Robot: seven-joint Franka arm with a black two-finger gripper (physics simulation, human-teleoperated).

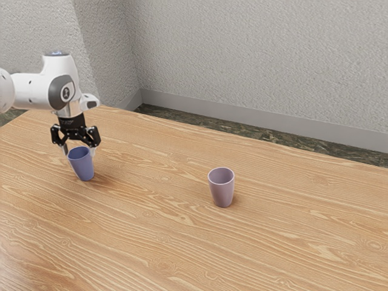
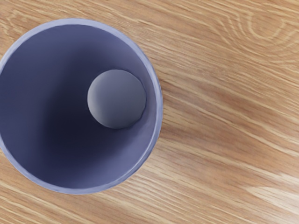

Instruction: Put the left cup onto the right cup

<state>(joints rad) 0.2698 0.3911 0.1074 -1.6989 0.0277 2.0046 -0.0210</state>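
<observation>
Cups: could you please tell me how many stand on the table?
2: the blue cup under the gripper at the exterior view's left, the mauve cup alone toward its right.

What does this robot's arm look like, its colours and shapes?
The arm is built of smooth, rounded white segments, with a round grey cap on the side of one joint and a small bluish spot on top. It ends in a black, angular gripper.
</observation>
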